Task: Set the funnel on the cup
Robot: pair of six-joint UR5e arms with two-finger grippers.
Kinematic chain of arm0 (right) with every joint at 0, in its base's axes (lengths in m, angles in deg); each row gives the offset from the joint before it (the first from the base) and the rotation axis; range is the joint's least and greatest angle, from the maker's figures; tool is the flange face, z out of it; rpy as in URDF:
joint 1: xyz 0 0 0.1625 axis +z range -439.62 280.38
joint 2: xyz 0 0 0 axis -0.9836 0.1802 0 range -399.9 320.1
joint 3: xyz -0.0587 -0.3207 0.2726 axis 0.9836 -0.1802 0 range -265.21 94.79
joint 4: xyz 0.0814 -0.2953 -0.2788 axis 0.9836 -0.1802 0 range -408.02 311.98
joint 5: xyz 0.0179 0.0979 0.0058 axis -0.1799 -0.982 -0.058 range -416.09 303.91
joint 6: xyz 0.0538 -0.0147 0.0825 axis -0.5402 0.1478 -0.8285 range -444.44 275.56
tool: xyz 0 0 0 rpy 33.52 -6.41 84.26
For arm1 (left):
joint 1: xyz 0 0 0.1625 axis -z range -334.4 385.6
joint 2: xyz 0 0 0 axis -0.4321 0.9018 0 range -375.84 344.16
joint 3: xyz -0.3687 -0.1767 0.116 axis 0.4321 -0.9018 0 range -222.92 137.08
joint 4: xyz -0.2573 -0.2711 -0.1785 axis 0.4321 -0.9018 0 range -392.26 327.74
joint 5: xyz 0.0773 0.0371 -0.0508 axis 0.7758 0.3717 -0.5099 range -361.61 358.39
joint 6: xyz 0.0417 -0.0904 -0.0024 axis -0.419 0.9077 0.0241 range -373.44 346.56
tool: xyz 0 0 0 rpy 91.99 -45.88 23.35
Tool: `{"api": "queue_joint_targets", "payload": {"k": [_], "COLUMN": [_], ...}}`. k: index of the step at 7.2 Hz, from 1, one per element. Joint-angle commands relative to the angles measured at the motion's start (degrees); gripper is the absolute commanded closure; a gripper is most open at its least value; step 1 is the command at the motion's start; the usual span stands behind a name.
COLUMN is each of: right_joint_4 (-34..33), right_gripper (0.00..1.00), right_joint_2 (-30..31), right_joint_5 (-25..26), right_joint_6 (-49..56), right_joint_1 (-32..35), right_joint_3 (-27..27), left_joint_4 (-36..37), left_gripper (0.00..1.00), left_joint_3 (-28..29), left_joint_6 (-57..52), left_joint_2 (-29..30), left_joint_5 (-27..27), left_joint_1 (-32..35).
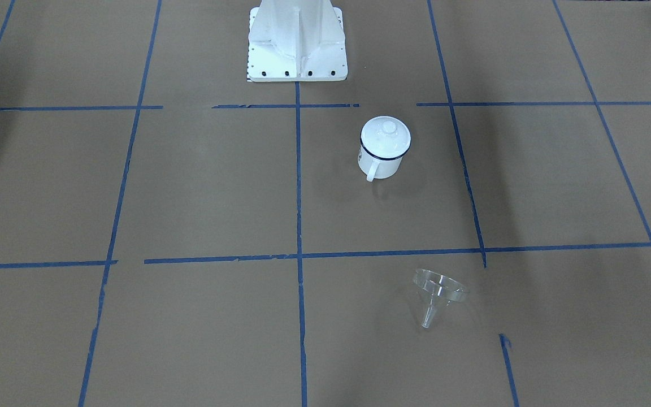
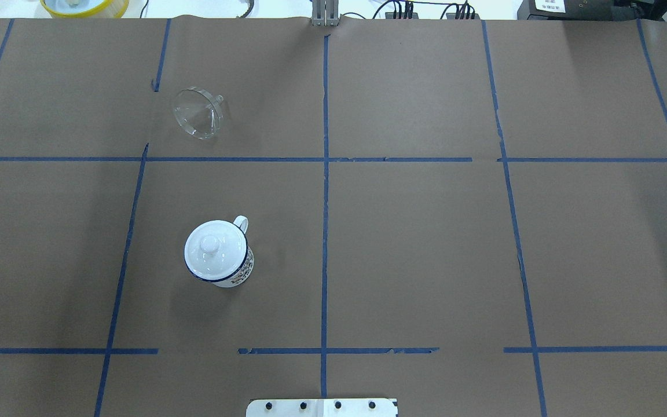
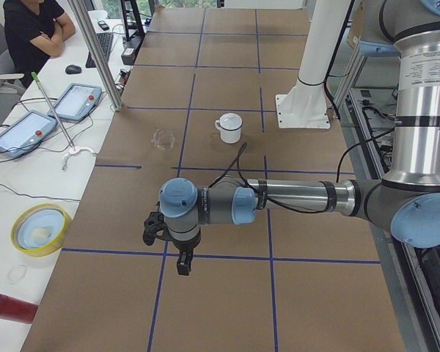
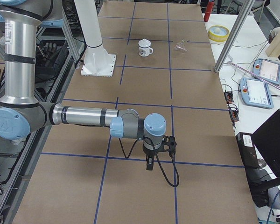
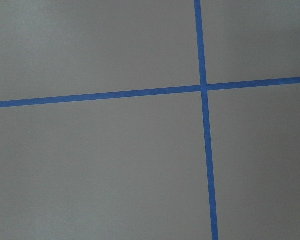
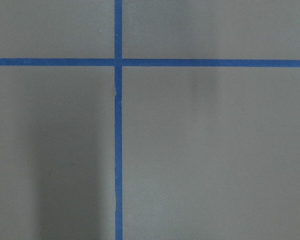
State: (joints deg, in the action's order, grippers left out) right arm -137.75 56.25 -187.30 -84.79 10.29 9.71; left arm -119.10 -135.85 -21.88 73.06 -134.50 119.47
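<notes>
The cup (image 1: 386, 164) is a white enamel mug with a dark blue rim, and it stands upright left of the table's middle in the overhead view (image 2: 242, 271). A round white knobbed lid (image 2: 213, 250) sits on it. The clear plastic funnel (image 2: 197, 113) lies on its side farther from the robot's base, also in the front view (image 1: 437, 288). My left gripper (image 3: 182, 262) hangs over the table far from both, seen only from the left side. My right gripper (image 4: 149, 164) shows only from the right side. I cannot tell whether either is open. Both wrist views show only brown paper and blue tape.
The white robot pedestal (image 1: 297, 39) stands behind the cup. A metal pole (image 3: 99, 55), two tablets (image 3: 29, 132), a yellow bowl (image 3: 40, 229) and a seated person (image 3: 33, 29) are along the operators' side. Blue tape lines grid the brown paper.
</notes>
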Motion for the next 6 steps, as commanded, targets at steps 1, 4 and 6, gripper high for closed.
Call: {"api": "queue_joint_targets", "payload": {"k": [1, 4, 6], "right_joint_4": [0.00, 0.00, 0.00], "right_gripper": [0.00, 0.00, 0.00], "right_joint_2": [0.00, 0.00, 0.00], "right_joint_5": [0.00, 0.00, 0.00], "right_joint_6": [0.00, 0.00, 0.00], "right_joint_1": [0.00, 0.00, 0.00], "right_joint_3": [0.00, 0.00, 0.00], "left_joint_4": [-0.17, -1.76, -1.23], "left_gripper": [0.00, 0.00, 0.00], "left_joint_3": [-0.14, -1.28, -10.03], "left_joint_6": [0.00, 0.70, 6.19], "left_joint_2": [0.13, 5.66, 5.85], "left_joint_5": [0.00, 1.84, 2.19], "left_joint_1": [-0.01, -0.79, -6.05]}}
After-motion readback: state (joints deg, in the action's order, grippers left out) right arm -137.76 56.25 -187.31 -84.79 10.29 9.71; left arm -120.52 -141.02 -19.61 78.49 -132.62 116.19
